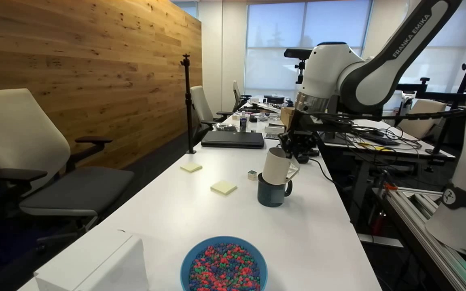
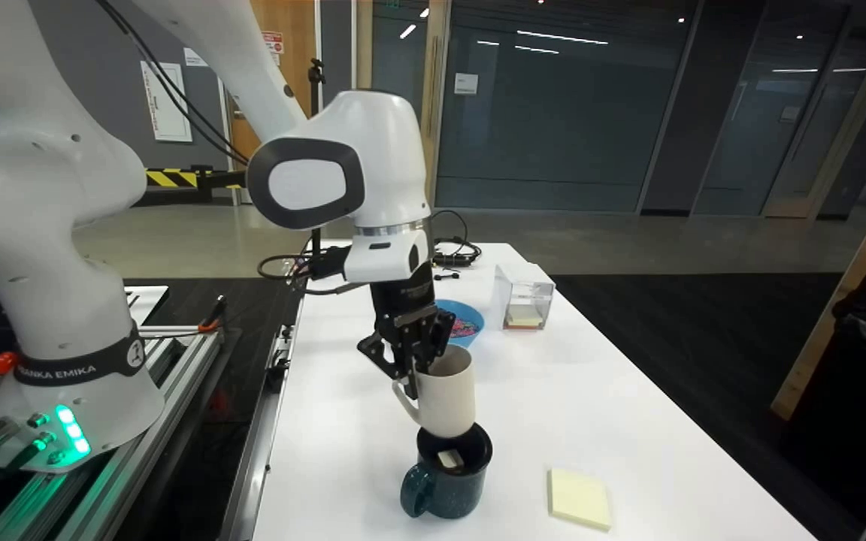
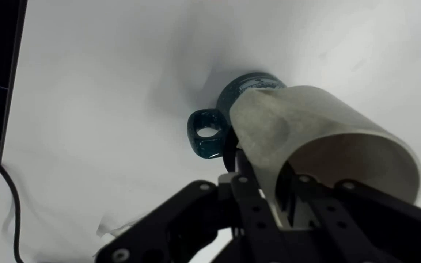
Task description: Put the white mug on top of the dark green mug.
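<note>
The fingers (image 3: 258,215), nearly together, pinch the wall of the white mug (image 1: 276,166) beside its handle, one inside the mouth and one outside, with the mug tilted. Just below them the dark green mug (image 2: 455,496) stands upright on the counter (image 2: 343,466), the white mug's base over its mouth, touching or not I cannot tell; a pale patch (image 2: 449,459), too unclear to name, shows inside. Well apart from the fingers, a blue bowl (image 1: 185,266) holds colourful bits (image 1: 225,264) and a clear box (image 2: 531,294) a pale yellow stack (image 2: 523,318).

Wrist view | dark green mug (image 3: 230,96): part-hidden (behind white mug (image 3: 316,120)) | its print (image 3: 260,84): illegible
</note>
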